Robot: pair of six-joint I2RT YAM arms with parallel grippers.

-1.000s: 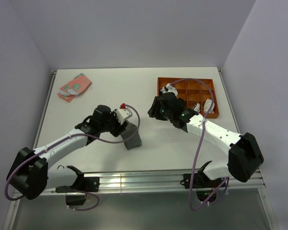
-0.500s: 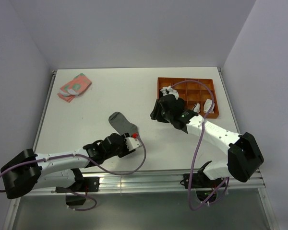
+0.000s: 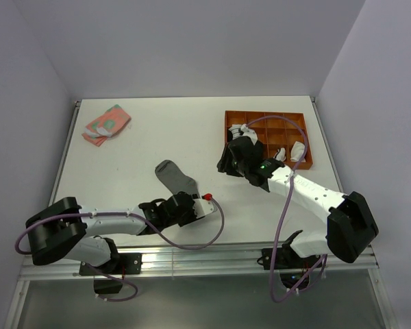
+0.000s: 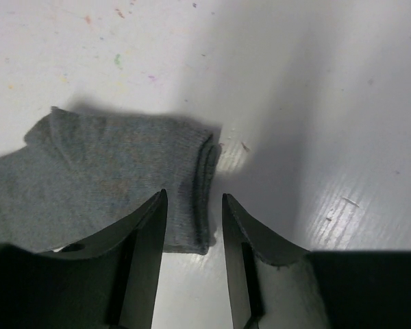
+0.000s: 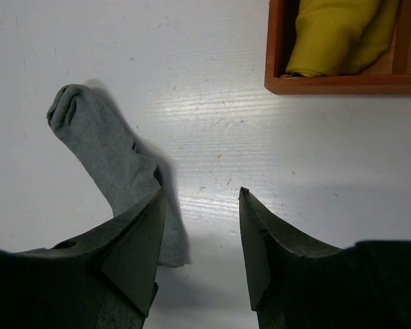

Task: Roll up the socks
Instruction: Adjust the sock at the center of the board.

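The plain grey sock (image 3: pixel 175 177) lies flat on the white table, its toe pointing to the far left. My left gripper (image 3: pixel 188 198) is low at the sock's near end. In the left wrist view the sock's (image 4: pixel 116 185) folded edge lies between the tips of my left gripper (image 4: pixel 194 200), which is open and narrow. My right gripper (image 3: pixel 223 163) hovers to the right of the sock, open and empty (image 5: pixel 200 199), with the sock (image 5: pixel 103 154) to its left. I cannot make out the white striped sock.
An orange compartment tray (image 3: pixel 268 116) stands at the back right with white fabric pieces (image 3: pixel 298 149) in it, and a yellow bundle (image 5: pixel 335 31) shows in one cell. A pink and green patterned cloth (image 3: pixel 106 123) lies at the far left.
A second ago my left gripper held the grey sock up. The sock now lies flat, and the left arm has dropped low and slid right to the sock's near end. The right arm barely moved.
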